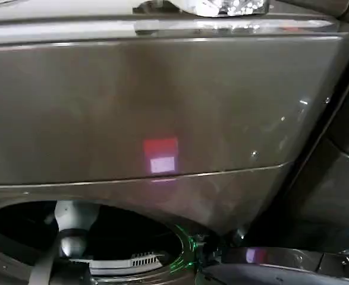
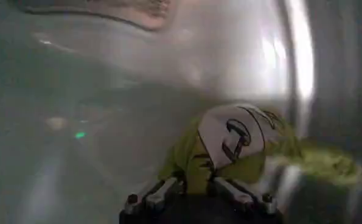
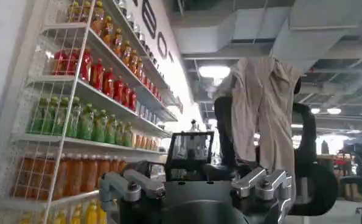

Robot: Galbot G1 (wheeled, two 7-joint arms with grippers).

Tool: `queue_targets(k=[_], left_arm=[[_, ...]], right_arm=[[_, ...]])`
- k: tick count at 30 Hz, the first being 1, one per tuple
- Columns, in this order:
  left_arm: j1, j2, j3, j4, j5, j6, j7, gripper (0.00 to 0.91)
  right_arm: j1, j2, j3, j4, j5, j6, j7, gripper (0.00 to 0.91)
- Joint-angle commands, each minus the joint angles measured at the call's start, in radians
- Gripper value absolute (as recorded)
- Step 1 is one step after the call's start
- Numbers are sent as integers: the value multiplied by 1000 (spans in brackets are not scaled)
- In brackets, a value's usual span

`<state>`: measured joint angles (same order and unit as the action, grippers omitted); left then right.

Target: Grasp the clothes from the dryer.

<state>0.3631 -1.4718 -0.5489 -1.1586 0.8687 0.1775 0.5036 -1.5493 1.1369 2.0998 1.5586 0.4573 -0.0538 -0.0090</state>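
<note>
The clothes [image 2: 229, 146] are a yellow-green garment with a white printed patch, lying inside the dryer's shiny drum [image 2: 107, 91]. My left gripper [image 2: 197, 182] is at the garment's near edge, shut on a fold of the yellow-green cloth that stands between its two fingers [image 2: 162, 190]. In the head view the left arm [image 1: 73, 228] reaches down into the dark drum opening [image 1: 126, 231] at the lower left of the grey dryer [image 1: 162, 107]. My right gripper [image 3: 196, 182] is held out in the room, away from the dryer, open with nothing between its fingers.
The dryer's open door [image 1: 281, 261] lies at the lower right of the head view. Past the right gripper stand shelves of coloured bottles [image 3: 89, 115] and a dark chair with a beige cloth [image 3: 263, 109] draped over it.
</note>
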Motion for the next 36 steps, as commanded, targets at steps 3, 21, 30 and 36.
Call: queue_targets(k=[3, 21, 30, 36], left_arm=[[157, -40, 16, -320, -648, 276, -453, 0], [204, -105, 24, -348, -729, 260, -550, 0], [200, -98, 50, -325, -726, 245, -540, 0], [198, -92, 48, -323, -725, 245, -538, 0]], right_arm=[[5, 2, -2, 8, -24, 12, 45, 907], [14, -4, 25, 2, -67, -46, 70, 907], [16, 1, 25, 20, -67, -61, 64, 907], [15, 1, 23, 22, -67, -62, 68, 907]])
